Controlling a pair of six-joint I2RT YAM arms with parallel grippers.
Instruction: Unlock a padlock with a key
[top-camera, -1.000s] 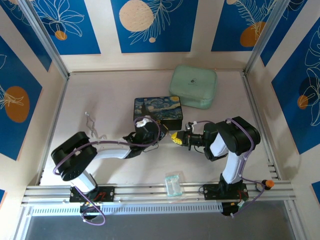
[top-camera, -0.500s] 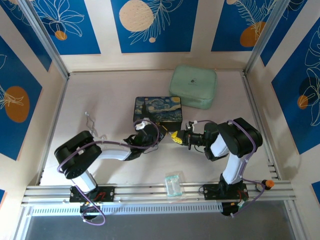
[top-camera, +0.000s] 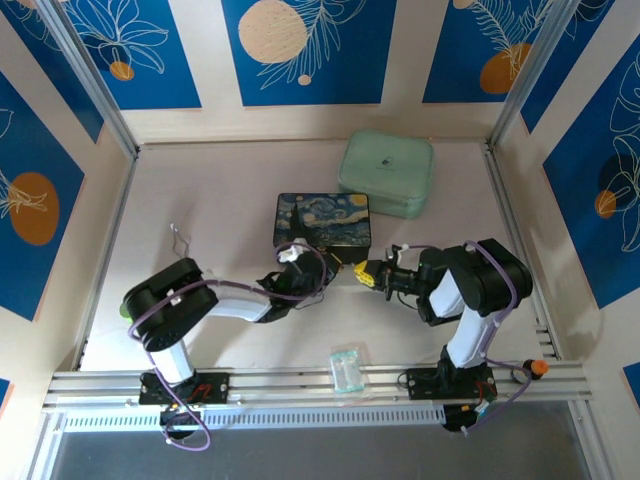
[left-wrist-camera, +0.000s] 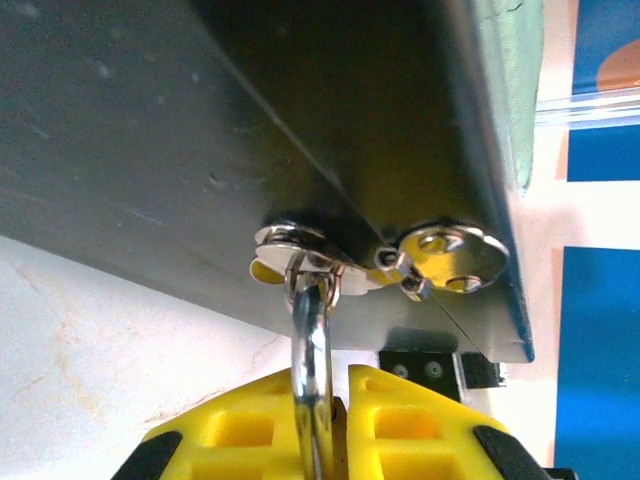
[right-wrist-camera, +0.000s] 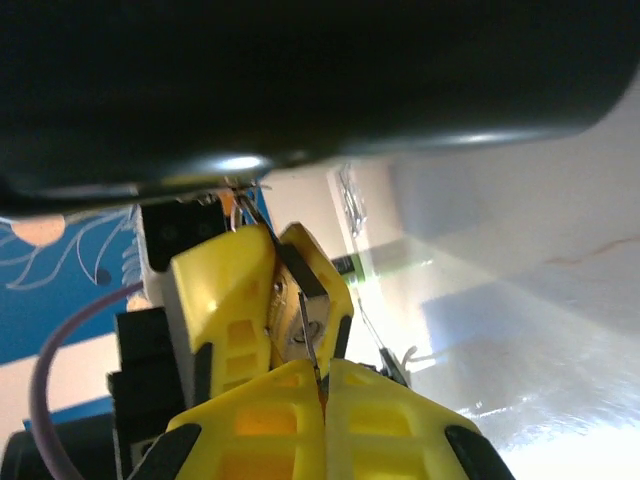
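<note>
Padlock (left-wrist-camera: 311, 345) hangs by its silver shackle from the hasp on the near face of the painted box (top-camera: 322, 218). Its body is pinched between the yellow fingers of the left gripper (left-wrist-camera: 330, 425). The right gripper (right-wrist-camera: 323, 388), jaws pressed together on the slim key (right-wrist-camera: 308, 345), points it at the padlock; contact cannot be told. The box sits on a pale table (top-camera: 220, 190) walled by blue leaf-print panels (top-camera: 305, 45). A green case (top-camera: 387, 175) lies just beyond the box, and a clear packet (top-camera: 347, 367) lies well nearer.
</note>
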